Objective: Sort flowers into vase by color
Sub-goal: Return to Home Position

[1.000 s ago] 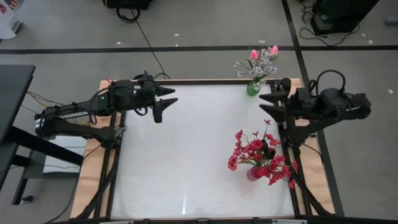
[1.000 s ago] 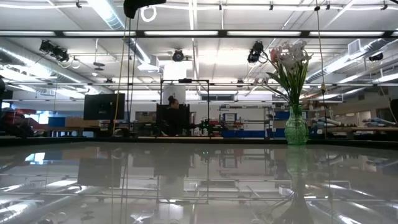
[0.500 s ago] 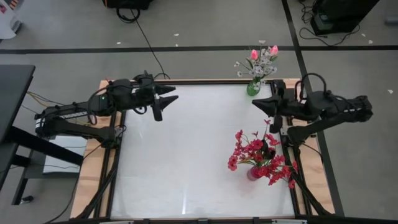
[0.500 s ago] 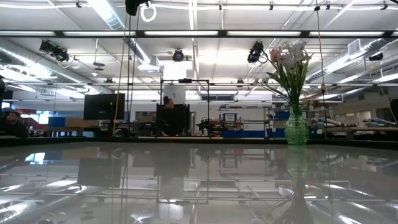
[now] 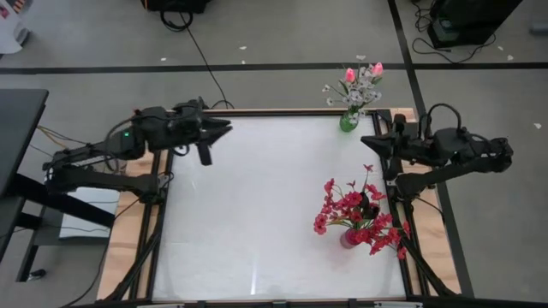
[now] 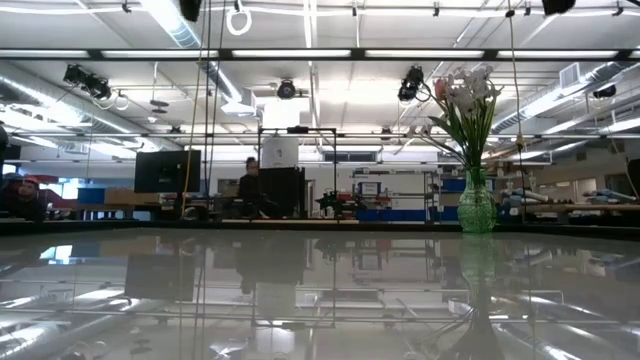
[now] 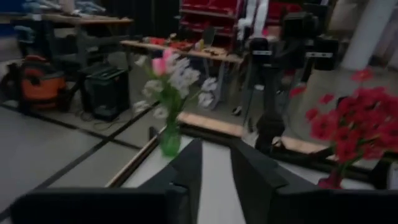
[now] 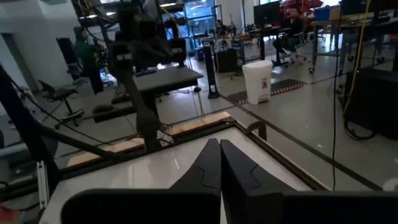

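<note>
**High view.** The left gripper (image 5: 224,127) hangs over the far left corner of the table (image 5: 257,222). The right gripper (image 5: 365,139) hangs over the far right edge, near the green vase (image 5: 348,122). That vase stands at the far right corner and holds the white and pink flowers (image 5: 360,81). The red vase (image 5: 349,238) stands by the right edge, nearer the front, and holds the red flowers (image 5: 351,210). The two vases stand well apart.

**Low view.** The green vase (image 6: 476,205) stands upright at the right on the glossy table (image 6: 300,290), with its pale flowers (image 6: 465,90) fanning above it. A person (image 6: 248,180) shows in the room behind.

**Left wrist view.** The left gripper (image 7: 216,168) has its fingers parted by a narrow gap and grasps nothing. Beyond it stand the green vase (image 7: 170,140) with a pink tulip (image 7: 159,65), and the red flowers (image 7: 348,118).

**Right wrist view.** The right gripper (image 8: 219,165) has its fingers pressed together with nothing between them. It points across the table toward its far wooden edge (image 8: 186,127).
</note>
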Controlling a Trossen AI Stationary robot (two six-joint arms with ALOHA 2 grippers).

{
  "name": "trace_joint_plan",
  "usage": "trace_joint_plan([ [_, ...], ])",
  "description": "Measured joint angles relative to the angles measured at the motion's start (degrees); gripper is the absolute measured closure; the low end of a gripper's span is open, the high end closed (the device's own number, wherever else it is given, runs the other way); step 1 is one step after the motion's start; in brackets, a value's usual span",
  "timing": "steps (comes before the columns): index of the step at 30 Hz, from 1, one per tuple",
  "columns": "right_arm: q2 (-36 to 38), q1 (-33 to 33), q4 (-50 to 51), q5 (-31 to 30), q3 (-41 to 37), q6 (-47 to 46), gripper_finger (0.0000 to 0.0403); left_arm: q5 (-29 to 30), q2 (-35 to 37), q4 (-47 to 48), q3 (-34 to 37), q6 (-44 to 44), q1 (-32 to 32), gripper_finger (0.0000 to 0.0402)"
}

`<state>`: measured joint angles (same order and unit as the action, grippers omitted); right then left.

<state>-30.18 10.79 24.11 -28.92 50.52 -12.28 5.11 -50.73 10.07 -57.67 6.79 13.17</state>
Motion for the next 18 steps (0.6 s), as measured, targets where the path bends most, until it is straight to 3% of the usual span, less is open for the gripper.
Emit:
trace_joint_plan([
  [6,7.5,-1.7,-3.4,-0.1,-10.6,1.7,0.0401,0.0,3.1,9.7,0.0,-0.4,2.5,0.0386],
  [8,9.6,-2.9,-3.7,-0.2,-14.0,1.8,0.0402,0.0,4.0,11.1,0.2,-0.4,2.5,0.0395],
  [14,15.0,-4.7,-9.3,0.3,-23.0,-0.9,0.0402,-0.3,9.1,-6.3,14.1,3.2,4.7,0.0396],
  [18,17.7,-4.7,-11.5,4.4,-27.3,1.0,0.0402,-1.2,11.8,-11.6,23.9,4.5,7.3,0.0396],
])
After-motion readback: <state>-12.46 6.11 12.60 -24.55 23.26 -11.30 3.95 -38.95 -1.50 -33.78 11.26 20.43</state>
